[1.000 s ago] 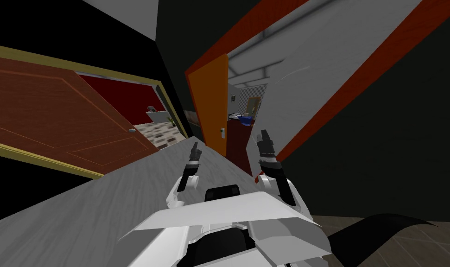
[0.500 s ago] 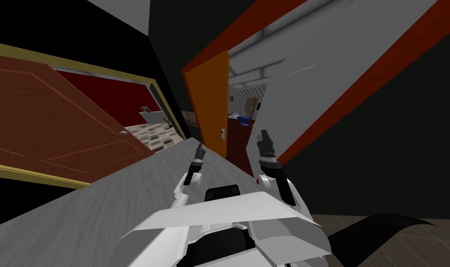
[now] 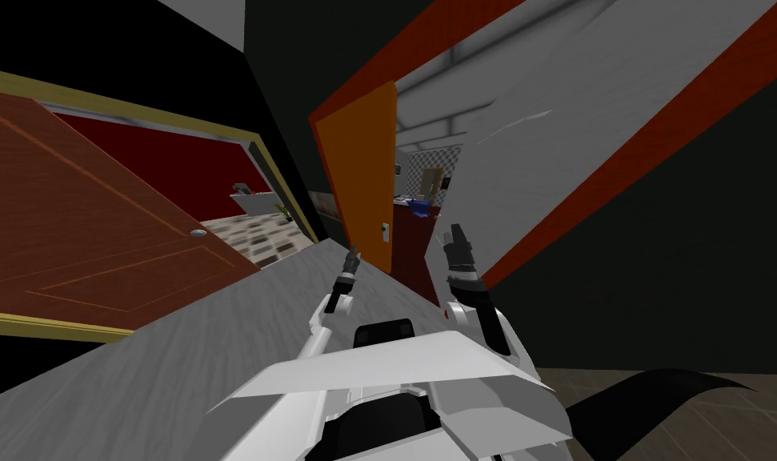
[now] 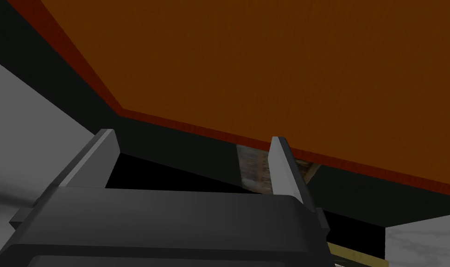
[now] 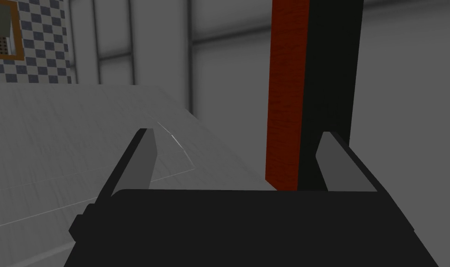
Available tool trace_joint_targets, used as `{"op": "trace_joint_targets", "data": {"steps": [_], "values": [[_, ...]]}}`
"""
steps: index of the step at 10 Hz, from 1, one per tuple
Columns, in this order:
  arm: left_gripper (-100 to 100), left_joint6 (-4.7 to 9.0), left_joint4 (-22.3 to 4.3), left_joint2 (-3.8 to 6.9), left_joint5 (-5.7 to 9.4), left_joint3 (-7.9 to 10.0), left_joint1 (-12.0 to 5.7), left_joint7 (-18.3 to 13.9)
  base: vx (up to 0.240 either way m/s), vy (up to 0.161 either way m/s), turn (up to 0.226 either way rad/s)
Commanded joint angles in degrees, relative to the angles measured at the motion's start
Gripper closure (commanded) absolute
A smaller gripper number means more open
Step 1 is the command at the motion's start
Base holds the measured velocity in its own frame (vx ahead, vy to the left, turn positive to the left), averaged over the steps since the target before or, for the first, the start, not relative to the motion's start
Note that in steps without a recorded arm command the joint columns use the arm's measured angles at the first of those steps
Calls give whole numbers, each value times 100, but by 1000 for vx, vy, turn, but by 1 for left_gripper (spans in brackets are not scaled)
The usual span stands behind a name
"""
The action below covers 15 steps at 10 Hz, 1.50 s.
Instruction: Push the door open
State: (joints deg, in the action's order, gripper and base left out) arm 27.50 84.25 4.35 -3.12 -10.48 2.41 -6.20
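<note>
Operator: How did the claws stand?

Observer: Your left claw was empty, blades wide apart, aimed at the orange door close ahead. I'd judge you set it there to shove the panel. Whether it touched, I couldn't tell. Your right claw, also spread and empty, faced the red frame.

Operator: And the head view?

Observer: It showed what your left wrist missed: the door stood ajar, with its handle plate near the free edge and your left claw low beside it.
</note>
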Motion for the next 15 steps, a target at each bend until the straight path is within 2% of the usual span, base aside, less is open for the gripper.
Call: {"op": "trace_joint_targets", "data": {"steps": [1,9,15], "values": [[-100,27,-158,3,6,-4,-97,-16,34,39,-31],[-100,-57,-1476,-99,0,-302,-971,-136,76,78,-71],[-100,-115,-2371,-228,-4,-504,-1564,-218,78,84,-67]]}}
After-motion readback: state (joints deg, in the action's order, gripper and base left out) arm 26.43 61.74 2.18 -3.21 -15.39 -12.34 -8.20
